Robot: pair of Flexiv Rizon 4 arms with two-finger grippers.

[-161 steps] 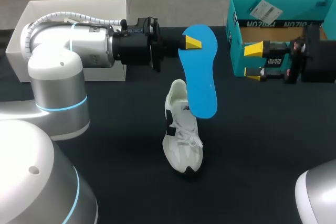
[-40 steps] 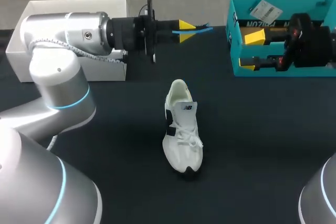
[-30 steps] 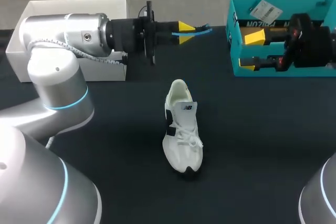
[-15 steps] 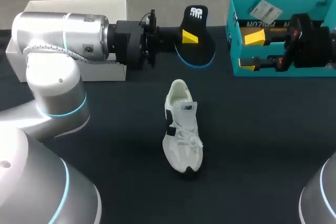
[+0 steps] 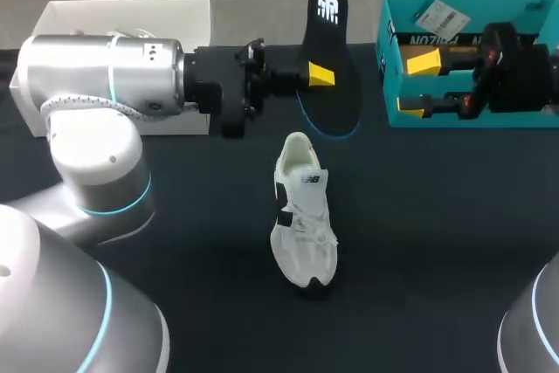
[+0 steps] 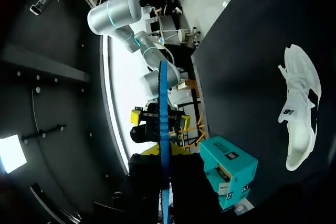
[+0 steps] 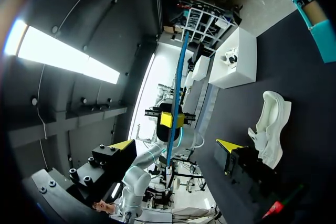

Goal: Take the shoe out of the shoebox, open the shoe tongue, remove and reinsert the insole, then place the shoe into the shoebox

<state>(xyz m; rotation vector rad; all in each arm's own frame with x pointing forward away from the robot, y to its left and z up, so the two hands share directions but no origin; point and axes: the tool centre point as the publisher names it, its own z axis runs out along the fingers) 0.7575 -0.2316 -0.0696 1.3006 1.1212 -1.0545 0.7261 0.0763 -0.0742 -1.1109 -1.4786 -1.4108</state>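
The dark bench (image 5: 437, 242) is carrying everything. The left arm (image 5: 96, 76) is stretching across its far side and hiding part of the white box (image 5: 131, 15) behind it. The right arm (image 5: 524, 67) is coming in cut off at the edge. It is covering part of the teal shoebox (image 5: 393, 41), so most of the box's inside is not showing.

The white shoe (image 5: 301, 216) is standing on its sole mid-bench, outside the box, with its toe pointing towards the robot.

The insole (image 5: 330, 58) is hanging upright above the bench beyond the shoe's heel, between the two boxes. Its black face is turned to the head camera. Both wrist views are catching it edge-on, as a thin blue line.

The left tool (image 5: 320, 76) is clamping the insole. One yellow tip is showing on the black face and the other is hidden behind it. The right tool (image 5: 417, 83) is holding its fingers apart with nothing between them, and it is overlapping the shoebox's near wall.
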